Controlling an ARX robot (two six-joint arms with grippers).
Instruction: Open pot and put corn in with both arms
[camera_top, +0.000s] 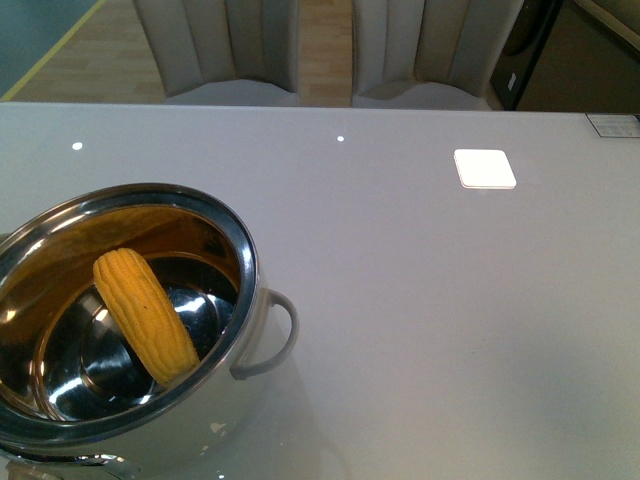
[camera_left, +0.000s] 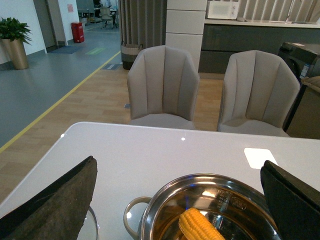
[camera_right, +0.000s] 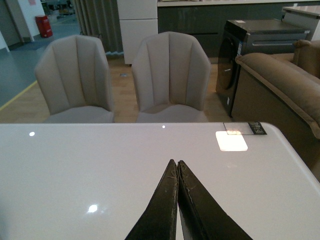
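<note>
The shiny steel pot (camera_top: 247, 262) stands open at the table's near left, its pale grey loop handle (camera_top: 281, 340) pointing right. The yellow corn (camera_top: 145, 315) lies inside it, leaning against the wall. No arm shows in the front view. In the left wrist view my left gripper (camera_left: 179, 161) is open and empty above the pot (camera_left: 207, 179), with the corn (camera_left: 200, 227) below and between its fingers (camera_left: 60, 200). A curved glass edge (camera_left: 95, 226), perhaps the lid's, shows beside the pot. My right gripper (camera_right: 175, 161) is shut and empty over bare table.
The white glossy table (camera_top: 430, 300) carries a bright square reflection (camera_top: 485, 168) at the far right. Two grey chairs (camera_top: 225, 50) stand behind its far edge. A brown sofa (camera_right: 280, 85) and a dark cabinet (camera_right: 250, 45) stand off to the right.
</note>
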